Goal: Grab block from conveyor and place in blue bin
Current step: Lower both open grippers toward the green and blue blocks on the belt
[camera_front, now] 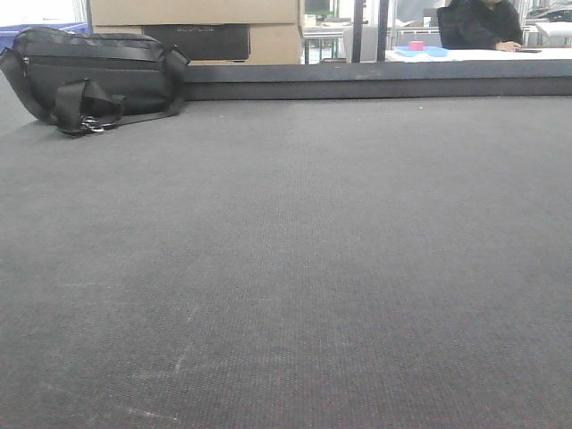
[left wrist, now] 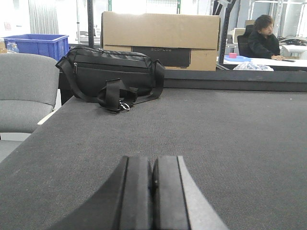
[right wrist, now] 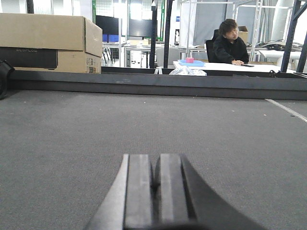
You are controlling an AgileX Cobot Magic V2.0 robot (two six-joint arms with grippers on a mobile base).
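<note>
The conveyor (camera_front: 295, 268) is a wide dark grey woven belt with faint white scuffs, and it fills every view. No block shows on it; the block is out of view. In the left wrist view the blue bin (left wrist: 36, 45) stands off the belt at the far left, behind a grey chair. My left gripper (left wrist: 153, 160) hovers low over the belt, shut, its pads together with nothing between them. Low over the belt (right wrist: 144, 124) in the right wrist view, my right gripper (right wrist: 156, 158) is likewise shut and holds nothing.
A black shoulder bag (camera_front: 94, 76) lies on the belt's far left, its strap trailing forward. Behind it is a cardboard box (left wrist: 160, 38), and a dark rail (camera_front: 375, 85) runs along the far edge. Beyond, a person (right wrist: 230, 43) sits at a white table bearing a blue tray (right wrist: 191, 63) with a pink object.
</note>
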